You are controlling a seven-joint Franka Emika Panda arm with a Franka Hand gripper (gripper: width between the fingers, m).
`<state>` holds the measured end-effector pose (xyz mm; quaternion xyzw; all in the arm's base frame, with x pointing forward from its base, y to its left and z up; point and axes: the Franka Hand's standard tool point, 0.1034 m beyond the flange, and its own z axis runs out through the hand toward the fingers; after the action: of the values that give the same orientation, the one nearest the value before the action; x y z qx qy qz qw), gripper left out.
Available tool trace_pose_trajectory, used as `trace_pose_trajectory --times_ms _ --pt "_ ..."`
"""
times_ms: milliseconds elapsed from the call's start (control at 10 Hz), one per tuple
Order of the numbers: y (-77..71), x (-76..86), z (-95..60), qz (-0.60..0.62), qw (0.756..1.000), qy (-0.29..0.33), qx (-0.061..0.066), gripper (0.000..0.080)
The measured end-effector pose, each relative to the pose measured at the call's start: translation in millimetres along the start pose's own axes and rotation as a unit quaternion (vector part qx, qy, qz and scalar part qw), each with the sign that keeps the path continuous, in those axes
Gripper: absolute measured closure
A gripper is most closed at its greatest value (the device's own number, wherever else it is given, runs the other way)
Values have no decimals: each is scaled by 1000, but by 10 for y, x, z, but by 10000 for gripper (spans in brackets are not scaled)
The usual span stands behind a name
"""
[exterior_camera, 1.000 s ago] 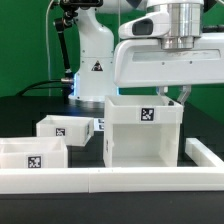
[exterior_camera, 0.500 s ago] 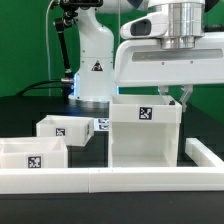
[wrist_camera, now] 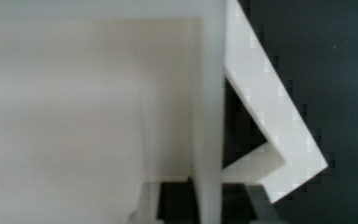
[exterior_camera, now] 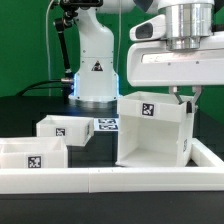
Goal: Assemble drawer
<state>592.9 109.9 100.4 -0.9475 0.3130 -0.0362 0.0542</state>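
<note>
The hand (exterior_camera: pixel 184 97) has swung sideways and taken the drawer box (exterior_camera: pixel 150 135) with it. The box now sits askew directly under the hand, one upper wall clamped tight in its grip. The small drawer (exterior_camera: pixel 64 127) on the tabletop (exterior_camera: pixel 30 112) lies well clear, so this looks like repositioning the box before any drawer goes in.

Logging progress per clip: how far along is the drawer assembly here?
Done: nothing looks joined; the two small drawers sit apart from the large box. In hand: the gripper clamps the large box's wall, the box tilted. Left: seating both drawers inside it.
</note>
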Motion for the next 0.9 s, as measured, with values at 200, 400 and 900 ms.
trace_pose_trajectory --times_ms 200,400,900 --pt "13 41 -6 62 998 2 3 760" --pt "42 70 -9 116 993 3 2 760" --pt "101 139 -6 269 963 0 6 760"
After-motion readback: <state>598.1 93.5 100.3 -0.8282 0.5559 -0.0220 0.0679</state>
